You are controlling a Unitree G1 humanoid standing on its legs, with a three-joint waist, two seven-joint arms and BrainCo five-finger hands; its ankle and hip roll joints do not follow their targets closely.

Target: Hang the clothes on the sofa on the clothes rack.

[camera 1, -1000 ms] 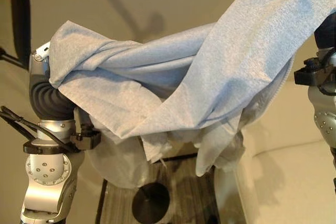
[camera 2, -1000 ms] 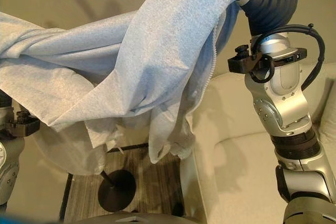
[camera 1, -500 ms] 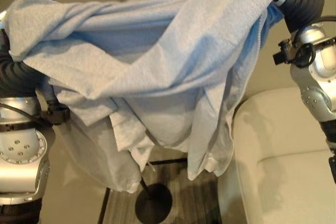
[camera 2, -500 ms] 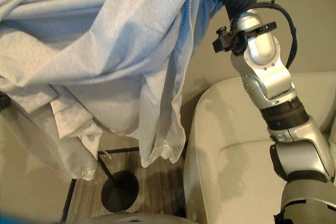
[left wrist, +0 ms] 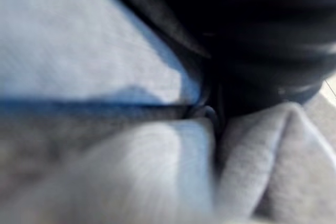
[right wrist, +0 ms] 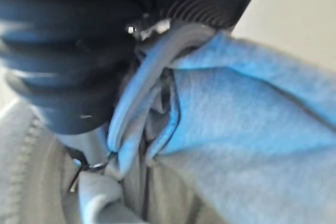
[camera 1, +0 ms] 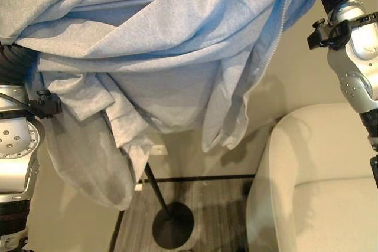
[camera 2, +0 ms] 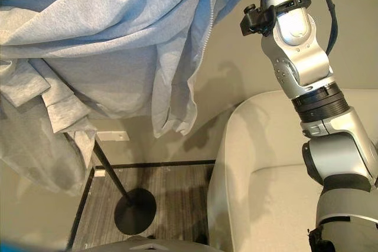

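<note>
The carry-and-lift step looks in hand: the light grey zip-front jacket of soft knit cloth [camera 1: 177,39] hangs spread between both raised arms, above the cream sofa [camera 2: 260,169] and the black clothes rack pole on its round base [camera 1: 168,216]. The right hand [right wrist: 131,103] is curled on a fold of cloth; the left hand is closed on the jacket too. Next, the jacket likely must be draped over the rack's top — it sags in loose folds, its zip edge dangling.

Both arms are reaching up high, one on each side. The right hand [right wrist: 79,51] is showing its dark ribbed cover up close, and so is the left hand [left wrist: 252,35]. Cloth is hiding the fingers.
</note>
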